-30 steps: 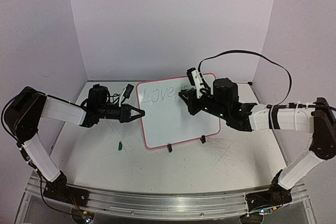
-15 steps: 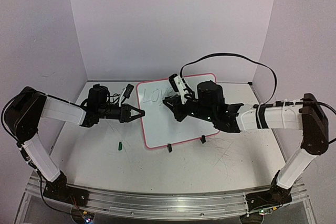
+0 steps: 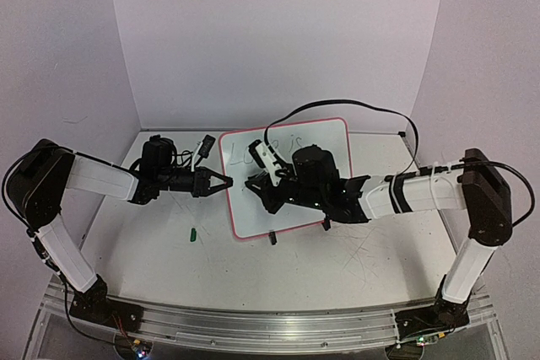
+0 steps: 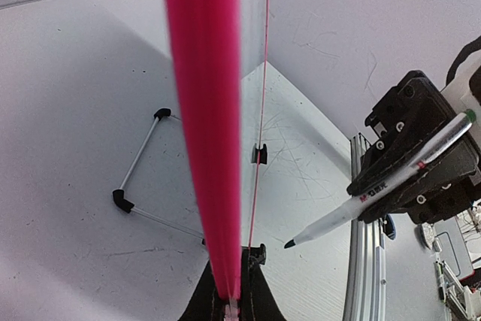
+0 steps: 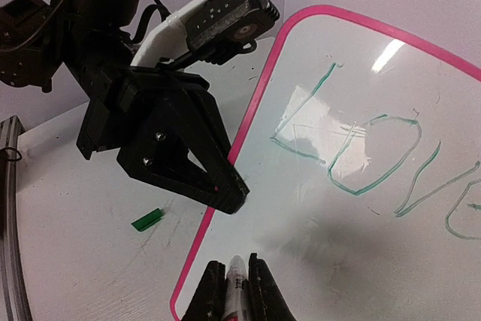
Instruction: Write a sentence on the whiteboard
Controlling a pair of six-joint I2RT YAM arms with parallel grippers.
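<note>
Right gripper (image 3: 256, 183) is pinched on the marker (image 4: 376, 193), with the barrel seated between its fingers and the nib leading. Left gripper (image 3: 221, 181) is clamped on the left frame of the board (image 3: 263, 218), bracing it. Both grips look sound.

Counter (image 3: 126, 246): scuffed with old pen marks. It carries the board near its middle.

Board: tilted back on two black feet (image 3: 272, 239), facing the near edge, between the two arms. Its lower half is bare.

Sentence (image 5: 353, 190): only the first line shows, in green along the top. "Love" reads clearly from the right wrist view. I judge that the second line is not yet begun.

Marker: the nib sits low on the left of the face, below "Love". From the left wrist view it appears just off the surface, but I cannot confirm contact.

Cap (image 3: 192, 233): a small green piece, likely the cap, lying loose on the counter left of the board.

Recommendations for this step:
- Set the nib down under the "L" so both lines share a margin.
- Press lightly. The board rests only on its feet and the left clamp, so a hard push may rock it.
- Hold the clamp firm and make slow, even strokes.
- Lift fully between letters to avoid stray joins.
</note>
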